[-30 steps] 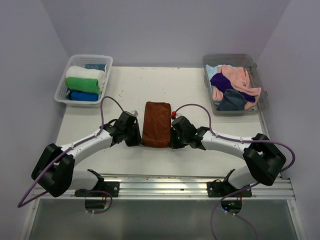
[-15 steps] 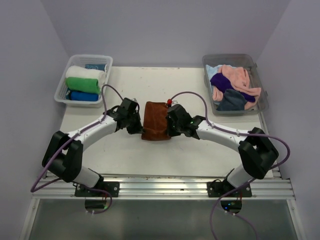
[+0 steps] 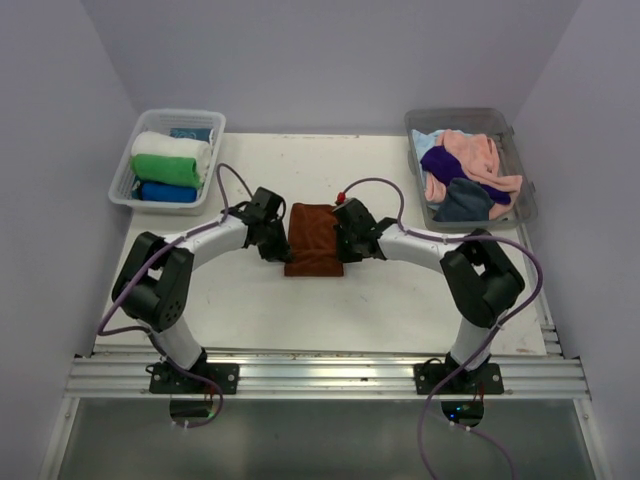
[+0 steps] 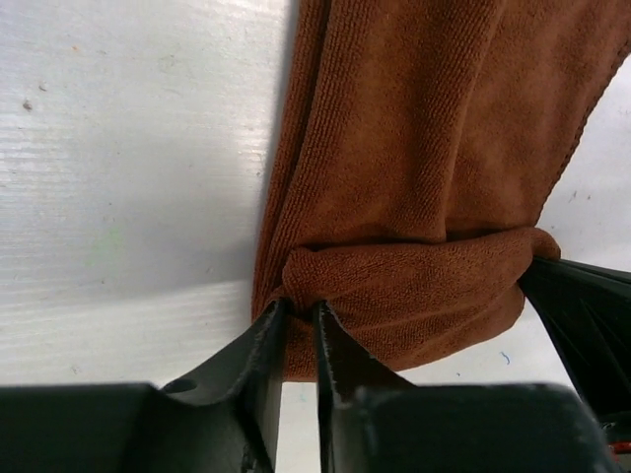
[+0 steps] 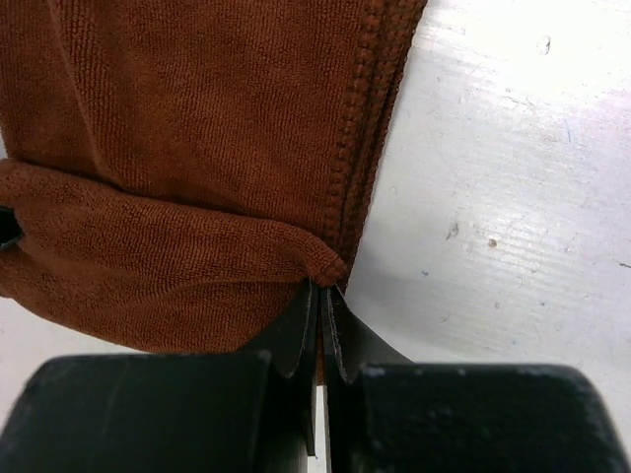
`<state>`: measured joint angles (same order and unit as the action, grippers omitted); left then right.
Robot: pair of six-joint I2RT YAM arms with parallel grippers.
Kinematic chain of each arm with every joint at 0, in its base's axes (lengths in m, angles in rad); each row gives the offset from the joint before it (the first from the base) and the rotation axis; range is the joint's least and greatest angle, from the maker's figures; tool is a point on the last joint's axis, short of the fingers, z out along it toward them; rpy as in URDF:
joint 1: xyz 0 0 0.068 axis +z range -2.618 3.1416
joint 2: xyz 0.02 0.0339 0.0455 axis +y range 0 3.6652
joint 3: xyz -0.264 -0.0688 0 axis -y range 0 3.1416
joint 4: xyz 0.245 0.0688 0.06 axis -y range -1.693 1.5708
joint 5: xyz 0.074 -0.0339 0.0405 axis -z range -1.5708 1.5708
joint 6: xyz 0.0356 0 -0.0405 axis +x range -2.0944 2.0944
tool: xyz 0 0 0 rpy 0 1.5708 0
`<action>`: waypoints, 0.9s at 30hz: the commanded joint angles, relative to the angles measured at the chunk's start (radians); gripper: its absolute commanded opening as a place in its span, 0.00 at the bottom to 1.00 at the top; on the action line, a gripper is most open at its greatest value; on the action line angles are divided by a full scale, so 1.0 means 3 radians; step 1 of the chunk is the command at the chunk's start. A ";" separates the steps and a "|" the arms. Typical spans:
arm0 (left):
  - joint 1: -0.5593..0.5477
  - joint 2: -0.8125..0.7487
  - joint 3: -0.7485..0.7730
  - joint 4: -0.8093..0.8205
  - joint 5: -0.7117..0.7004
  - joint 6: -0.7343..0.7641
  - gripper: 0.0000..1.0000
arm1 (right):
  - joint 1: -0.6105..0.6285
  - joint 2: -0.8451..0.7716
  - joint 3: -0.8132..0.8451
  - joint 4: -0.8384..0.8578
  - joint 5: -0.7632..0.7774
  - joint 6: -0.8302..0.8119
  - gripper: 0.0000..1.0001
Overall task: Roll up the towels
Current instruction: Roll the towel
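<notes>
A brown towel lies in the middle of the table, its near end folded over into a first roll. My left gripper is slightly open at the left end of that rolled edge, seen in the left wrist view on the brown towel. My right gripper is shut on the right end of the roll, seen in the right wrist view on the brown towel. Both grippers sit low at the table surface.
A clear bin at the back left holds rolled white, green and blue towels. A clear bin at the back right holds loose pink, purple and dark towels. The table's near rail runs by the arm bases.
Both grippers have moved away from the bases toward the far side, carrying the towel's near edge over itself. The visible towel has grown shorter.
</notes>
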<state>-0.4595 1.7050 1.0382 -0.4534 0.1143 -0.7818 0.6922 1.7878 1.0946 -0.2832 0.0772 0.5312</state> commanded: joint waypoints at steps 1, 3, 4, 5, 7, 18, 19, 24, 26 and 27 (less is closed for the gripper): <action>0.0033 -0.0079 0.0124 0.0029 -0.0206 0.0024 0.23 | -0.0027 0.0049 0.0135 0.0014 0.0008 -0.0032 0.00; 0.0033 -0.0288 0.0098 -0.0007 -0.0299 0.0019 0.32 | -0.0032 0.0059 0.0130 -0.0002 0.0014 -0.0022 0.00; 0.0028 -0.0365 0.0093 -0.0012 -0.0355 0.0019 0.33 | -0.0037 0.0064 0.0135 -0.0012 0.0008 -0.0022 0.00; 0.0028 -0.0507 0.0083 -0.0053 -0.0365 0.0019 0.33 | -0.0037 0.0064 0.0130 -0.0012 0.0008 -0.0022 0.00; 0.0013 -0.0631 0.0073 -0.0074 -0.0365 0.0019 0.33 | -0.0037 0.0054 0.0120 -0.0012 0.0014 -0.0007 0.00; -0.0161 -0.0458 -0.0449 0.1035 0.0407 -0.0247 0.22 | -0.0052 0.0013 0.0115 -0.0043 -0.0002 0.0024 0.00; -0.0156 -0.0311 -0.0439 0.1066 0.0402 -0.0232 0.20 | -0.0057 -0.0053 0.0109 -0.0028 -0.0027 0.0024 0.00; -0.0151 -0.0039 -0.0326 0.1138 0.0493 -0.0237 0.15 | -0.0052 -0.0380 0.0053 -0.0073 -0.0165 -0.0022 0.24; -0.0151 -0.0003 -0.0275 0.1042 0.0468 -0.0222 0.15 | -0.0047 -0.0584 0.0018 -0.0094 -0.0186 -0.0022 0.30; -0.0151 0.0003 -0.0255 0.0995 0.0448 -0.0206 0.15 | -0.0042 -0.0641 -0.0008 -0.0099 -0.0191 -0.0027 0.31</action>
<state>-0.5064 1.7035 0.9257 -0.1947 0.2337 -0.8364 0.6804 1.7153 1.0958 -0.3080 0.0425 0.5297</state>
